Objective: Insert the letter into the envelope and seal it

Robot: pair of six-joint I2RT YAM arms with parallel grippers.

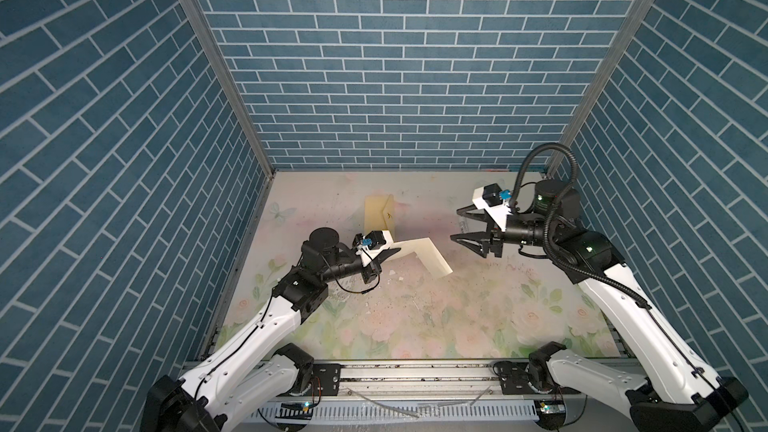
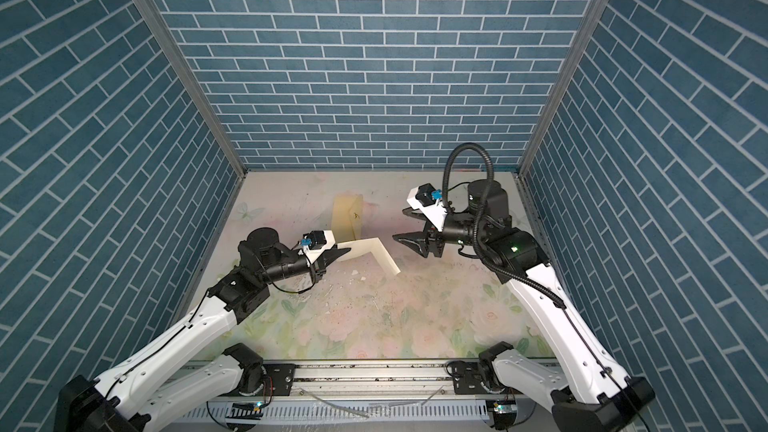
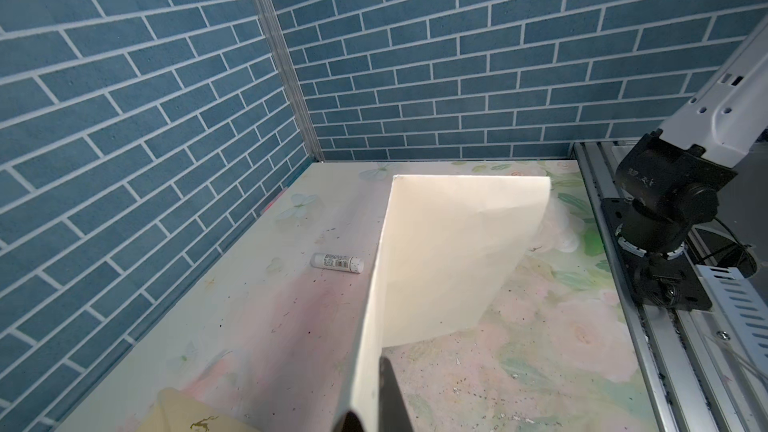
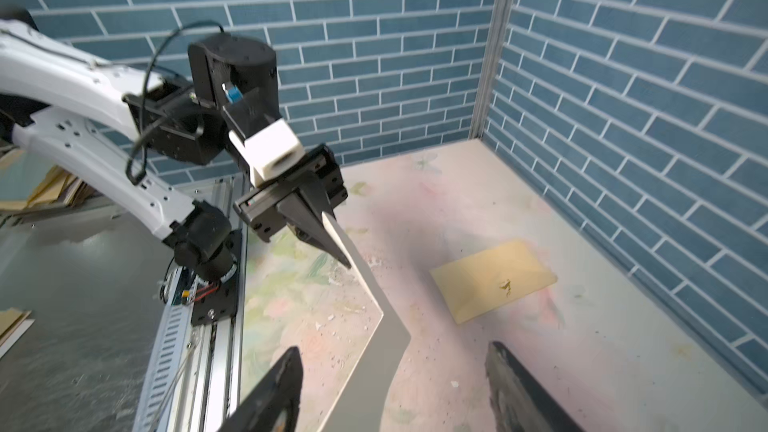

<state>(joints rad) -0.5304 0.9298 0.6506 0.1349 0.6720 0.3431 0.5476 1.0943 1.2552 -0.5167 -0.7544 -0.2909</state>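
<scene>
**Blue-brick booth, floral counter: letter pinched on the left, right tool free**

Blue brick-pattern walls close in the floral counter [image 1: 415, 317] on three sides. Your left tool [image 1: 390, 253] is clenched on one edge of the letter [image 1: 432, 257], which it holds up off the counter. In both top views the sheet runs from that grip toward 3 o'clock, then bends at a crease toward 5 o'clock. You cannot tell whether its far corner touches the counter.

Your right tool [image 1: 455, 224] is released, its jaws spread and holding nothing. It is near the crease but apart from it, and the letter lies at about 8 o'clock from it.

The envelope [image 1: 379, 211] lies flat on the counter at 12 o'clock from the left tool, just beyond it. Its long axis runs 12-to-6 in both top views. From the right tool it sits at about 9 o'clock, well apart, so the left arm is the nearer one.

A glue stick [image 3: 337, 262] lies on the counter in the left wrist view.

My judgement is that the sheet is not yet lined up with the envelope, and no open mouth shows.
</scene>
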